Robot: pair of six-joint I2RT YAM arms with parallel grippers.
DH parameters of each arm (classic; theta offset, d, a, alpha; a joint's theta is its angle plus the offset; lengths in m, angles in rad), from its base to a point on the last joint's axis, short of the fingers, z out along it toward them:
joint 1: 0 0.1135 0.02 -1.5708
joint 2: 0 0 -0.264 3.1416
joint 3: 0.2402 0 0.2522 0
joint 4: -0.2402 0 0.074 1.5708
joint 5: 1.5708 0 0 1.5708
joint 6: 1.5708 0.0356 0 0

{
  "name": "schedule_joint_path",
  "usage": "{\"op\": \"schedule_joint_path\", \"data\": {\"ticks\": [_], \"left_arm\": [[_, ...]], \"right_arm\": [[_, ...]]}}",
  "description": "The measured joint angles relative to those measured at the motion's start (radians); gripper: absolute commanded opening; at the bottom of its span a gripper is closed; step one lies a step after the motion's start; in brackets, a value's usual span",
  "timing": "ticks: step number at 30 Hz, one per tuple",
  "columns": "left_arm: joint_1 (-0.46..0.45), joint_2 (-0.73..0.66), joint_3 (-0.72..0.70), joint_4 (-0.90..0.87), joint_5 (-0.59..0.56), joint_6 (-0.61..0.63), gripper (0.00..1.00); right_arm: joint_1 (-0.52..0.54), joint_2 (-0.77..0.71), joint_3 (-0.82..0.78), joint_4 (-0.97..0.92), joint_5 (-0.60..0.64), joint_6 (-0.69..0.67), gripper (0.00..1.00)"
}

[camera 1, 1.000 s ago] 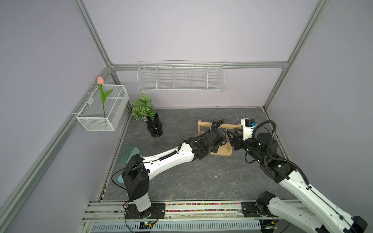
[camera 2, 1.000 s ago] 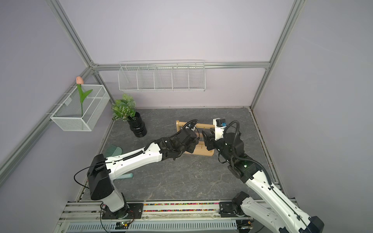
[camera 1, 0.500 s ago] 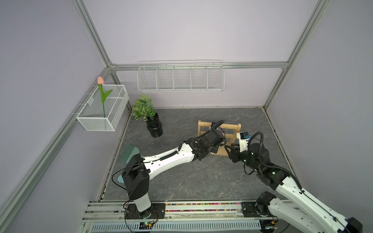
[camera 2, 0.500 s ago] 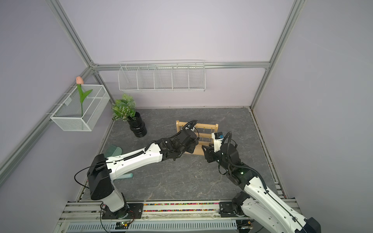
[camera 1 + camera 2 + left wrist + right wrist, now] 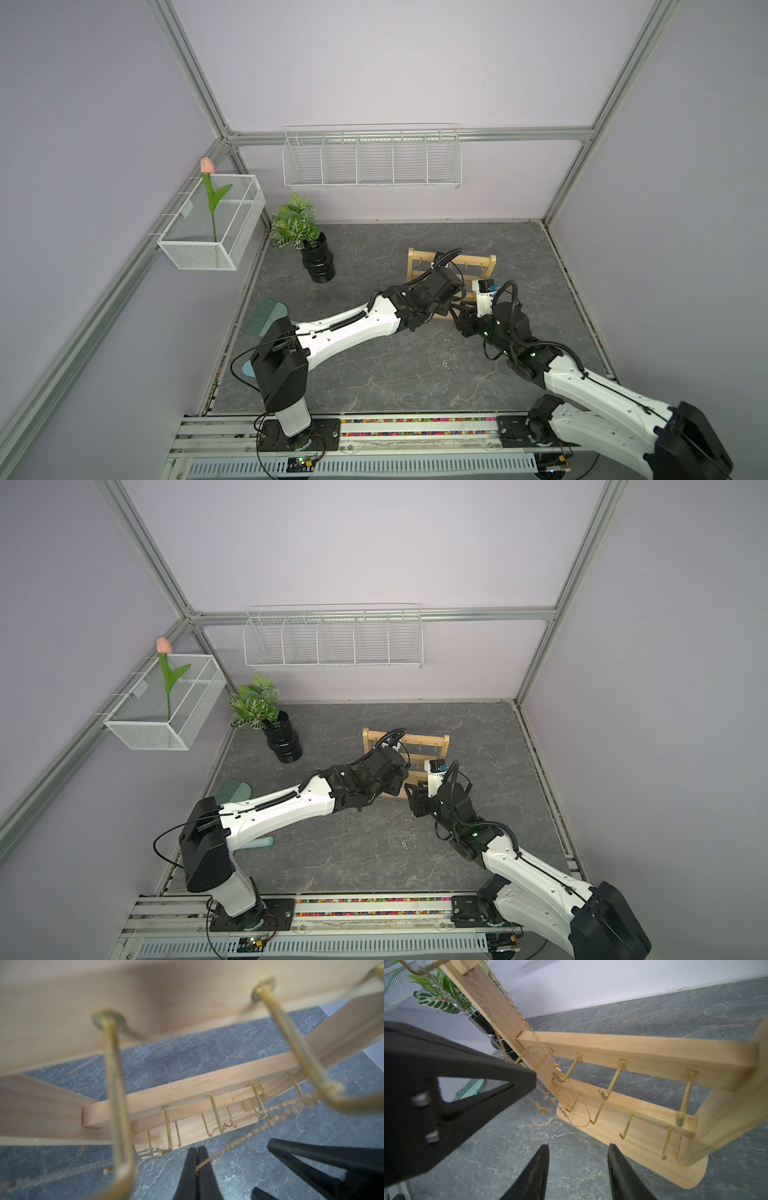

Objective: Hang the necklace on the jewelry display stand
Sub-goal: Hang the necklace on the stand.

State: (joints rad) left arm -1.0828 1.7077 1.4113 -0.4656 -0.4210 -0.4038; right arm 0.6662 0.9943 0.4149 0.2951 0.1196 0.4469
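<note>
The jewelry display stand (image 5: 482,262) (image 5: 432,742) is a light wooden rack with gold hooks, standing right of the floor's middle. My left gripper (image 5: 197,1148) is shut on the gold necklace (image 5: 228,1147). From the jaws the chain runs up to a blurred hook (image 5: 324,1093) on the near crossbar. In the right wrist view the necklace (image 5: 533,1032) hangs slanting down past the hooks of the stand (image 5: 633,1047). My right gripper (image 5: 578,1145) is open over the floor just in front of the stand's base, with nothing between its fingers. It sits beside the left gripper (image 5: 451,303).
A potted plant (image 5: 307,245) stands at the back left. White wire baskets hang on the back wall (image 5: 372,160) and left wall (image 5: 212,228). A green brush (image 5: 266,318) lies by the left edge. A small shiny item (image 5: 446,365) lies on the floor in front.
My right arm has pulled back from the stand's upper right toward the front and dropped low beside the left gripper. The left arm has barely moved and keeps hold of the chain.
</note>
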Motion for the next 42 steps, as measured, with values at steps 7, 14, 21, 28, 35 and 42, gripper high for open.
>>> {"op": "schedule_joint_path", "data": {"ticks": [7, 14, 21, 28, 35, 42], "left_arm": [[0.003, -0.008, -0.027, 0.050, 0.016, -0.007, 0.00], [0.010, -0.017, -0.043, 0.076, 0.042, -0.007, 0.00], [0.011, -0.028, -0.064, 0.089, 0.059, -0.011, 0.00], [0.011, -0.036, -0.083, 0.097, 0.066, -0.015, 0.00], [0.011, -0.047, -0.098, 0.100, 0.066, -0.030, 0.00], [0.011, -0.055, -0.108, 0.095, 0.043, -0.050, 0.04]], "right_arm": [[0.004, 0.126, -0.026, 0.196, 0.053, 0.002, 0.48], [0.004, 0.241, -0.043, 0.381, 0.090, 0.002, 0.45], [0.008, 0.339, -0.043, 0.505, 0.101, 0.010, 0.36], [0.011, 0.386, -0.043, 0.587, 0.103, 0.016, 0.15], [0.017, 0.355, -0.065, 0.611, 0.104, 0.016, 0.08], [0.037, 0.210, -0.074, 0.570, 0.121, 0.008, 0.07]]}}
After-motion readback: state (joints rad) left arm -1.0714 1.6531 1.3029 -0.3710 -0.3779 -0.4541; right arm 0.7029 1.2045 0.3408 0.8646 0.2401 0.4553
